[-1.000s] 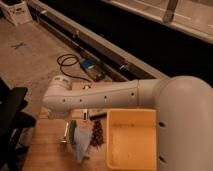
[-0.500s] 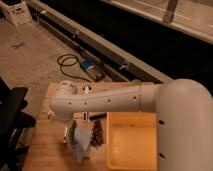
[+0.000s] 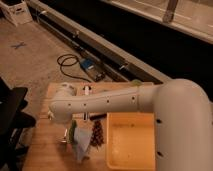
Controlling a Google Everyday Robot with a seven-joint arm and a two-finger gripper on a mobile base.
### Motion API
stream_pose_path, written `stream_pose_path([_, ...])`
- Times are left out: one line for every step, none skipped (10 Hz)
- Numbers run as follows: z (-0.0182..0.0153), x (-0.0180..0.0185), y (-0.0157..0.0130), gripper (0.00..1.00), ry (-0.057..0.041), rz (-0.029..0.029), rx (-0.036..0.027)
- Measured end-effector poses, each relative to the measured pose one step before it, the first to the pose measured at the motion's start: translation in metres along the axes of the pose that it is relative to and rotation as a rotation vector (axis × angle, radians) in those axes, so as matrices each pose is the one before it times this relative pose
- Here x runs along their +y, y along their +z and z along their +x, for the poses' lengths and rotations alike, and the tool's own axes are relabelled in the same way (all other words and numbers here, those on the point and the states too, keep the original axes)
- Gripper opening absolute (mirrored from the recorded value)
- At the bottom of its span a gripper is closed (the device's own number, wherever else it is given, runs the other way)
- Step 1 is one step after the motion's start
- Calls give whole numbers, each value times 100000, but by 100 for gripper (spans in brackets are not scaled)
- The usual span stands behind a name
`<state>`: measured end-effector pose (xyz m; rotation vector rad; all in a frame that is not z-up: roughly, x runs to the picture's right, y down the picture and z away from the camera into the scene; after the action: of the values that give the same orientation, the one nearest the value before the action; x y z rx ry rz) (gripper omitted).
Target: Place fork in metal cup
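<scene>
No readable text anywhere

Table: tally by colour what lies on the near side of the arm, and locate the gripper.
1 yellow tray
1 pale blue bag
1 brown packet
1 green item
Total: 4
The gripper hangs over the table's left side, by the green item.
</scene>
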<state>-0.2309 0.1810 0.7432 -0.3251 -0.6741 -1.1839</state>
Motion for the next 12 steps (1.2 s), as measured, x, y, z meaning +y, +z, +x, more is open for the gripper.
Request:
stream_pose_path([47,-185,347,65,-21,-147,-658])
stream_pose_path([-168,-203,923,65,2,-228,-1615])
stream_pose_path([-245,-180,654,65,-80,-16,-1473])
stream_pose_path([-276,-61,493,65,266,105,-1536])
stream_pose_path([-445,-130,516,65,77,164,-1563])
stream_pose_path([-580,-121,411,65,-31,382,-1547])
stream_pose_path([-537,105,345,65,608,1063,-1679])
stream_pose_path([-532,213,415,65,1072,1382,-2103])
stream_pose_path([-734,259,620,65,801,913,-2517])
stream_pose_path([-716,278,782,65,863,244,-2872])
stream_pose_path([-479,305,667,65,726,-85,-1983])
stream_pose_path([-427,494,624,65,1691,-256,-2020])
